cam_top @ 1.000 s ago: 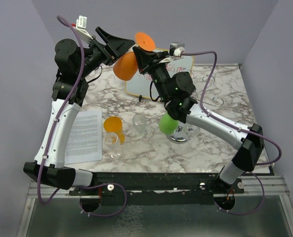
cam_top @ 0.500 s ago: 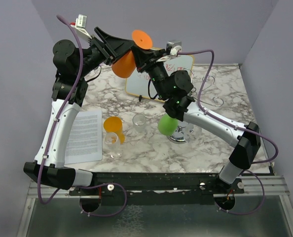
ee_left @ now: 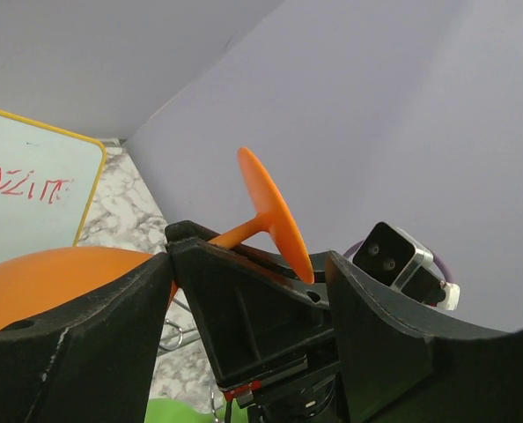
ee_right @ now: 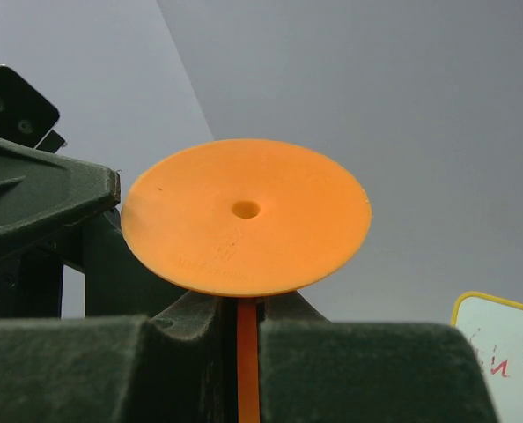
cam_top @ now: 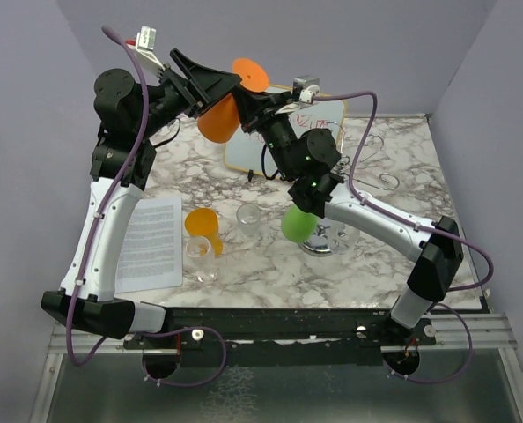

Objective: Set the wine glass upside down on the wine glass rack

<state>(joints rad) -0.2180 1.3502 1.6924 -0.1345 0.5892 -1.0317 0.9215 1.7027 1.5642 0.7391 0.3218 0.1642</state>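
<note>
- Right pincer (ee_right: 246,304) clamps the orange wine glass (ee_right: 244,211) by its stem, foot up, ready for hanging
- Left pincer (ee_left: 248,264) gapes wide beside its bowl
- Glass aloft over the tabletop's far edge, rack (cam_top: 323,245) nearer the right edge

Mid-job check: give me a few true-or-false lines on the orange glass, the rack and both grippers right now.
1. The right gripper is shut on the orange wine glass. True.
2. The orange wine glass hangs on the wine glass rack. False: it is held in the air over the whiteboard, apart from the rack.
3. A green glass is at the rack. True.
4. The left gripper is closed tight. False: its jaws stand wide apart.
</note>
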